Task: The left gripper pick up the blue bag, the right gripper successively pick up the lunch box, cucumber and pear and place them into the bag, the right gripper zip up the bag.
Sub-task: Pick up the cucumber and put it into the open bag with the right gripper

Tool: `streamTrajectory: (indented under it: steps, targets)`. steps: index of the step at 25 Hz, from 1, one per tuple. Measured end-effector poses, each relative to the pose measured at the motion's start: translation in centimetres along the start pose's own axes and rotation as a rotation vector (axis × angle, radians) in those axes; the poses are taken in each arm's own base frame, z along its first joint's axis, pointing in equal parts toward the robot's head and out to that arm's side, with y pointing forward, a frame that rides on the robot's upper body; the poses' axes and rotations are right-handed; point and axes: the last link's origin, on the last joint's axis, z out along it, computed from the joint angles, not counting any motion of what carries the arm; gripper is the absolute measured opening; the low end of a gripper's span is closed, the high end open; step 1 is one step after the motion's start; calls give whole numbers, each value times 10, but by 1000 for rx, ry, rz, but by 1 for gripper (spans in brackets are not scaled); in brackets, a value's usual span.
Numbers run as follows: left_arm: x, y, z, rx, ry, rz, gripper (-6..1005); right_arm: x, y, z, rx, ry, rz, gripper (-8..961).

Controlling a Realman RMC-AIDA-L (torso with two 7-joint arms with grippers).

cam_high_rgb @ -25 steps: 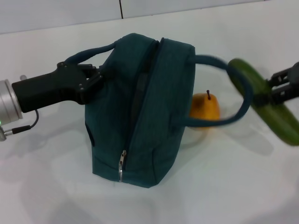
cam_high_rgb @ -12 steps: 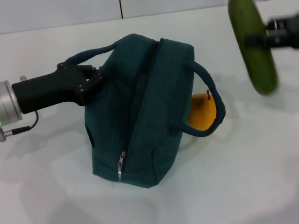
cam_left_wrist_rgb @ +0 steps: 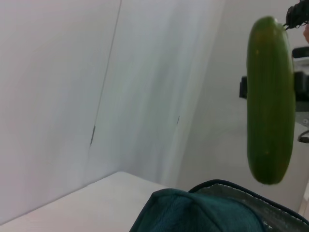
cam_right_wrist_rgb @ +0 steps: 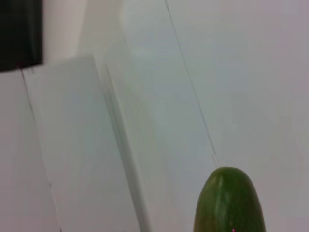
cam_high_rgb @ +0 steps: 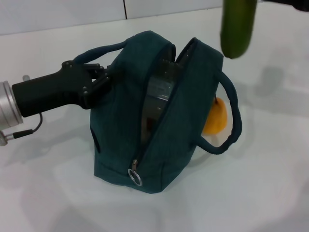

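The blue bag [cam_high_rgb: 159,130] stands mid-table with its zipper open and its mouth gaping. The clear lunch box [cam_high_rgb: 160,89] shows inside it. My left gripper [cam_high_rgb: 103,79] is shut on the bag's left side by the handle. The cucumber [cam_high_rgb: 237,26] hangs upright above the bag's right rim, and also shows in the left wrist view [cam_left_wrist_rgb: 269,145] and the right wrist view [cam_right_wrist_rgb: 231,203]. My right gripper [cam_left_wrist_rgb: 270,93] is shut on the cucumber's middle and is out of the head view. The pear [cam_high_rgb: 216,117] lies on the table behind the bag's right side, partly hidden.
The bag's right handle [cam_high_rgb: 231,121] droops in a loop in front of the pear. The silver ring pull [cam_high_rgb: 134,178] hangs at the near end of the zipper. The white table [cam_high_rgb: 260,183] meets a white wall [cam_high_rgb: 63,12] at the back.
The right gripper has carried the cucumber up and to the left, from low at the right to above the bag. The bag's mouth has opened wide, showing the lunch box.
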Motion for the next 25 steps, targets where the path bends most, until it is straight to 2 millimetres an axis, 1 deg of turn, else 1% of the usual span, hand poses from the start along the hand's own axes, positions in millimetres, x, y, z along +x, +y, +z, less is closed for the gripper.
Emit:
streamTrajectory:
  steps: [5, 12, 18, 21, 25]
  targets:
    - [-1, 1, 2, -7, -4, 0, 52, 8, 1, 24, -71, -56, 0, 649]
    - [-1, 1, 3, -11, -4, 8, 52, 12, -3, 59, -144, -44, 18, 652]
    - [2, 3, 5, -21, 22, 24, 52, 14, -1, 80, -188, -3, 14, 654]
    - [3, 4, 6, -25, 31, 25, 52, 23, 1, 88, -200, 47, 6, 655]
    - [4, 4, 7, -28, 31, 27, 52, 37, 1, 93, -193, 99, 2, 656]
